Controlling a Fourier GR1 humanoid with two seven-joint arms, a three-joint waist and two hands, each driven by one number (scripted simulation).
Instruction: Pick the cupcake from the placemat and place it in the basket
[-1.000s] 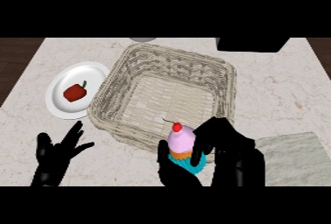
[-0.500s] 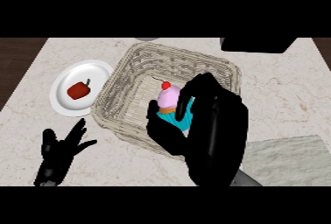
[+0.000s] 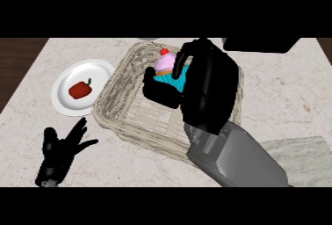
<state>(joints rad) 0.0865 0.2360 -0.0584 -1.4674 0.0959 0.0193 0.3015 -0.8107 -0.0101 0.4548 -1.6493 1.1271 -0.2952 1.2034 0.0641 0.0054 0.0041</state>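
the right robot hand [image 3: 204, 83] pinches the cupcake [image 3: 167, 68] above the basket [image 3: 123, 107], while the left robot hand [image 3: 62, 149] rests spread on the worktop [image 3: 285, 105].

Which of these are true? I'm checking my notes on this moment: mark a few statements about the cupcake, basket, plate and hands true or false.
1. The right hand is curled round the cupcake. True.
2. The cupcake sits on the placemat. False: it is held over the basket.
3. The plate holds a red fruit. True.
4. The plate lies right of the basket. False: it lies to its left.
5. The left hand holds the basket's rim. False: it is open, apart from the basket, at the lower left.
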